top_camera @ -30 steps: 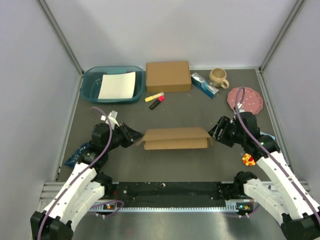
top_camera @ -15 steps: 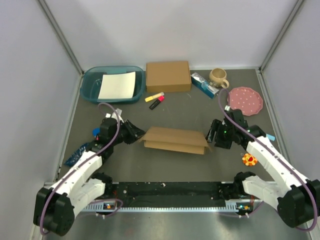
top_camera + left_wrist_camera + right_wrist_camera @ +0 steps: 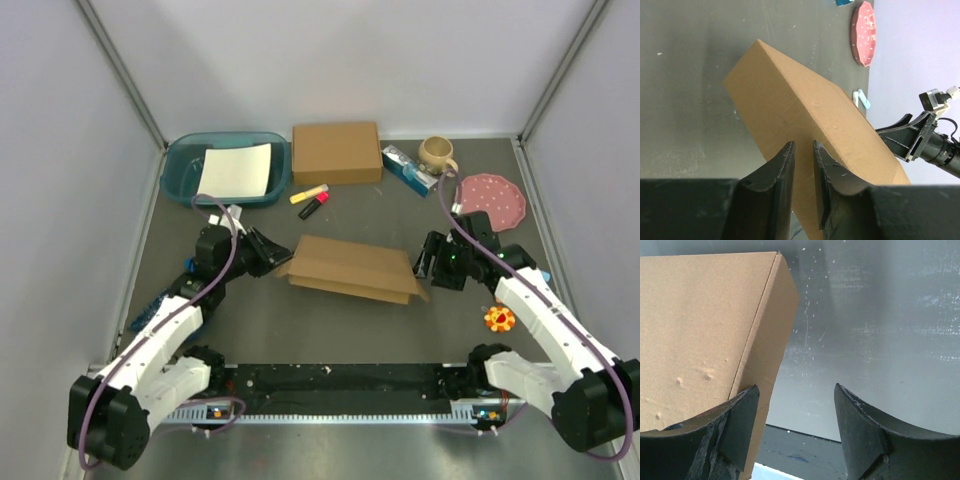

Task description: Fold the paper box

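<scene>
The paper box [image 3: 350, 265] is a brown cardboard shape in the middle of the table, lying aslant with its left end farther back. My left gripper [image 3: 274, 262] is at that left end. In the left wrist view its fingers [image 3: 785, 165] stand close together with the cardboard [image 3: 800, 110] running between them, so the left gripper [image 3: 803, 145] is shut on the box's edge. My right gripper [image 3: 428, 266] is at the box's right end. In the right wrist view the right gripper [image 3: 796, 390] is open, and its left finger [image 3: 742, 410] lies against the box's end wall [image 3: 700, 325].
At the back stand a teal basin [image 3: 178, 170] with a white sheet in it, a second brown box [image 3: 336, 152], yellow and red markers [image 3: 311, 200], a blue carton [image 3: 408, 168], a cup [image 3: 437, 154] and a pink plate [image 3: 490, 200]. An orange toy [image 3: 497, 319] lies right, a blue packet [image 3: 155, 308] left.
The box has moved away from the arm bases and turned, its left end going farther back. The left gripper moved with it, both grippers staying at its two ends.
</scene>
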`<state>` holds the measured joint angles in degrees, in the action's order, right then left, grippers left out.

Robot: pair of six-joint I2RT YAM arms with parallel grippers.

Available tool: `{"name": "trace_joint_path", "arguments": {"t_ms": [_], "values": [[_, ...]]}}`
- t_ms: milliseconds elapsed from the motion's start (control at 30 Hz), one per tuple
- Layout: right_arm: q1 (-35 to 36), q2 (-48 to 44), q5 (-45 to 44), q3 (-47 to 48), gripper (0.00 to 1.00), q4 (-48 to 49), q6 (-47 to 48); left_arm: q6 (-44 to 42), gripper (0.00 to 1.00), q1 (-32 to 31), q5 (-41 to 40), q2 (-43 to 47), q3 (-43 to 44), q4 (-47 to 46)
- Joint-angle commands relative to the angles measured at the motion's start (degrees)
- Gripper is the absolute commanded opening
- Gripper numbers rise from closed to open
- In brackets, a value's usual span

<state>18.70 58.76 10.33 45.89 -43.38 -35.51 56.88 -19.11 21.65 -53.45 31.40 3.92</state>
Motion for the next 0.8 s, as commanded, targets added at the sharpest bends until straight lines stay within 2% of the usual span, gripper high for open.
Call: {"name": "trace_joint_path", "arguments": {"t_ms": [0,167,267,300,433,567,767], "values": [[0.90,-3.56,8.13,4.82,0.65,5.23,-2.72,0.16,0.28,-1.98,10.34,4.31,3.06,-0.06],[0.90,-4.97,7.34,3.07,0.66,5.75,-2.73,-0.28,0.28,-1.98,8.76,6.86,-0.97,-1.45],[0.90,-5.50,6.90,-1.40,0.65,10.48,-3.08,1.30,0.28,-2.07,6.92,7.92,-7.65,-10.75],[0.90,-5.76,6.38,-2.55,0.65,11.72,-3.08,2.00,0.28,-2.07,6.39,7.92,-11.15,-16.87],[0.81,-5.85,3.65,-7.12,0.62,15.86,-2.03,0.17,0.28,-2.07,3.67,5.47,-15.84,-23.42],[0.90,-5.77,-0.03,-9.50,0.58,16.39,-0.27,-1.77,0.27,-2.07,3.31,1.95,-18.03,-25.54],[0.90,-6.90,-3.11,-12.75,0.47,16.30,0.44,-4.15,0.26,-2.07,-0.72,3.52,-19.80,-22.58]]}}
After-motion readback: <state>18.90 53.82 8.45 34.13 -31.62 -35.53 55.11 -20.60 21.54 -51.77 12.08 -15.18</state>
